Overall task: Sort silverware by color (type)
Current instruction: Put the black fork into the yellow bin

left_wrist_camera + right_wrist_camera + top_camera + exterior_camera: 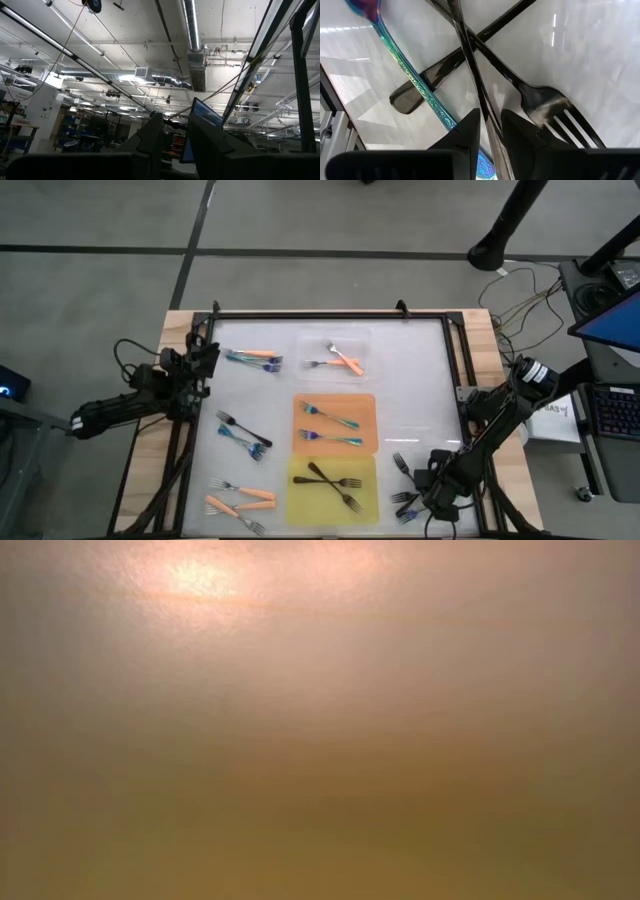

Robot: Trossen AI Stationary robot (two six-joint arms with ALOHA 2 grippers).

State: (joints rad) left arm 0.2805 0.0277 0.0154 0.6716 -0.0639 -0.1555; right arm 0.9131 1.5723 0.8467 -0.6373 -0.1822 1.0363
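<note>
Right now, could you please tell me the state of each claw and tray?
left claw, open, empty.
right claw, down over a black fork.
clear tray, holds two orange forks.
orange tray, holds two teal forks.
yellow tray, holds two crossed black forks.

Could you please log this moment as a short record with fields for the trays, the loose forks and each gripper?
clear tray: two orange-handled forks
orange tray: two teal-handled forks
yellow tray: two crossed black forks
loose forks: mixed groups at the table's left side and near-right corner
right gripper: low over the near-right pile, fingers astride a black fork handle, beside a teal fork
left gripper: parked at the table's left edge, pointing up at the ceiling
low view: shows nothing usable
</note>
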